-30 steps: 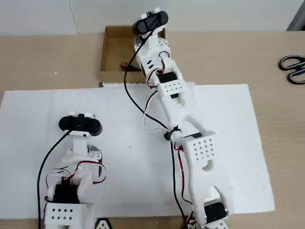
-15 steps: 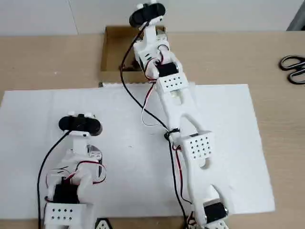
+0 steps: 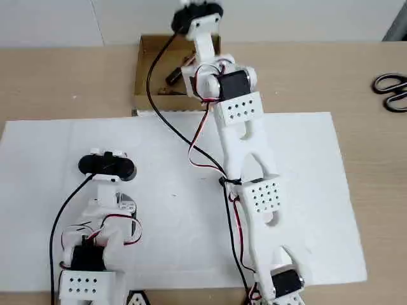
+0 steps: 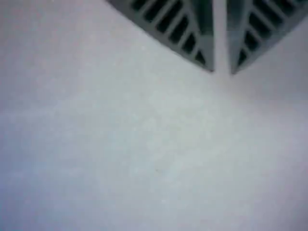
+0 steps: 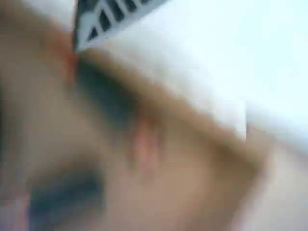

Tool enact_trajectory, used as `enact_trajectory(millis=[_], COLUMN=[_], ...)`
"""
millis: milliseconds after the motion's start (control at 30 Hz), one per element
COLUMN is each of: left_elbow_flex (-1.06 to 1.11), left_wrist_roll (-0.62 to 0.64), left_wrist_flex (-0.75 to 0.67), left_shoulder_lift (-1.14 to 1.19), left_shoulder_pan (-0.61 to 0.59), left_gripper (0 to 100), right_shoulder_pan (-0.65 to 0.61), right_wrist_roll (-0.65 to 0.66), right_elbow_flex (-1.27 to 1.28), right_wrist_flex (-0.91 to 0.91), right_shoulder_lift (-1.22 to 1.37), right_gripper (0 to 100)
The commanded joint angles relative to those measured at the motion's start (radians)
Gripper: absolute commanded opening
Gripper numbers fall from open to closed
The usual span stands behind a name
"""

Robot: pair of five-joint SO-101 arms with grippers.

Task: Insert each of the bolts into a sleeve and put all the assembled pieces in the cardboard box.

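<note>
The cardboard box (image 3: 151, 60) sits at the table's far edge, just beyond the white paper. A dark assembled piece (image 3: 173, 75) lies inside it. My right arm (image 3: 219, 86) stretches over the box, its wrist above the box's right half. In the right wrist view one finger (image 5: 98, 21) hangs over the brown box floor (image 5: 192, 183), with blurred dark shapes (image 5: 103, 96) below it and nothing held. My left gripper (image 4: 221, 72) is shut and empty just above the paper, at the near left, where the left arm (image 3: 105, 190) stands.
A large white paper sheet (image 3: 172, 184) covers the middle of the table. Scissors (image 3: 391, 92) lie at the far right edge on the bare wood. Black cables trail from both arms across the paper.
The right arm's wrist has turned and pushed farther over the box, and a dark piece now shows on the box floor. The left arm has kept still.
</note>
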Motion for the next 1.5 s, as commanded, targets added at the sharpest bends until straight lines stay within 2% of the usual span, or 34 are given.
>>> enact_trajectory(millis=[0,167,267,400,500,700,900,1167,1300,1467], left_elbow_flex=[-0.01,-0.01,-0.01,-0.01,-0.01,-0.01,-0.01,-0.01,-0.008,-0.007], left_wrist_roll=[0.0,0.0,0.0,0.0,0.0,0.0,0.0,0.0,0.0,0.0], left_wrist_flex=[-0.018,-0.018,-0.018,-0.018,-0.018,-0.018,-0.018,-0.018,-0.018,-0.018], left_shoulder_lift=[-0.003,-0.003,-0.003,-0.005,-0.005,-0.005,-0.005,-0.005,-0.005,-0.006], left_shoulder_pan=[-0.005,-0.005,-0.005,-0.005,-0.005,-0.005,-0.005,-0.005,-0.005,-0.005], left_gripper=[1,1,1,1,1,1,1,1,1,1], right_shoulder_pan=[0.001,-0.01,-0.027,-0.028,-0.028,-0.028,-0.028,-0.028,-0.027,-0.039], right_wrist_roll=[-0.011,-0.011,-0.015,-0.015,-0.031,-0.198,-0.376,-0.704,-0.773,-0.79], right_elbow_flex=[-0.046,-0.041,0.02,0.199,0.419,0.965,1.344,1.574,1.669,1.798], right_wrist_flex=[0.09,0.12,0.124,0.124,0.122,0.114,0.105,0.093,0.033,-0.064], right_shoulder_lift=[-0.136,-0.18,-0.236,-0.397,-0.57,-0.92,-1.142,-1.181,-1.181,-1.181], right_gripper=[24.8,24.6,19.2,11.5,12.9,13.8,13.9,13.9,13.9,13.9])
